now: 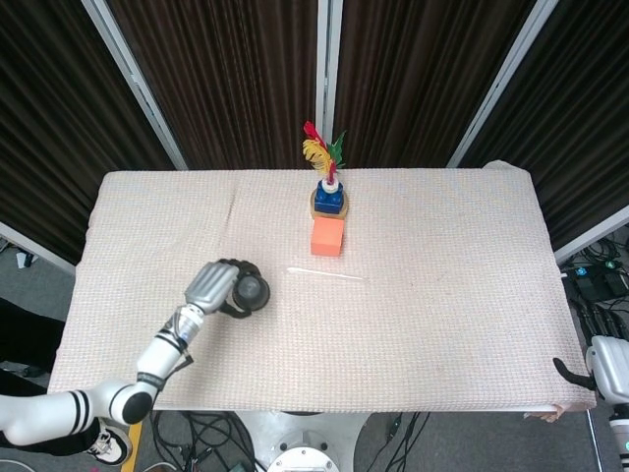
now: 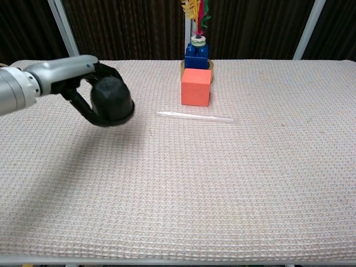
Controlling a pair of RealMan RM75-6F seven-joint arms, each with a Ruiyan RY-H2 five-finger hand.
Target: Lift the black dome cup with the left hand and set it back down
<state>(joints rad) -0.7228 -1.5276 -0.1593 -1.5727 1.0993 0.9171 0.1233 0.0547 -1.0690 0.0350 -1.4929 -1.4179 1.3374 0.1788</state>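
While its dark fingers (image 2: 83,105) curl around the sides, the left robot hand (image 1: 218,287) grips the black dome cup (image 2: 111,100), rounded top turned up and toward the chest camera. The cup is left of the orange block (image 2: 196,87) and nearer the front edge of the desk (image 1: 442,324), well apart from the block. Its rim does not touch the cloth; in the chest view its lower edge is held well above the surface with a shadow beneath. The cup's opening faces away from both cameras, so anything inside it is hidden.

Just in front of the orange block lies a thin clear rod (image 2: 194,116), flat on the desk and running left to right, its left end near the cup but not touching it. Directly behind the block, touching or nearly so, stands a blue block (image 2: 197,55) on a round tan base (image 1: 316,207), with red, yellow and green feathers (image 1: 320,150) rising upright from its top.

Far to the right of the block, past the desk's front right corner, part of the right robot hand (image 1: 606,368) shows in the head view; how its fingers lie cannot be told.
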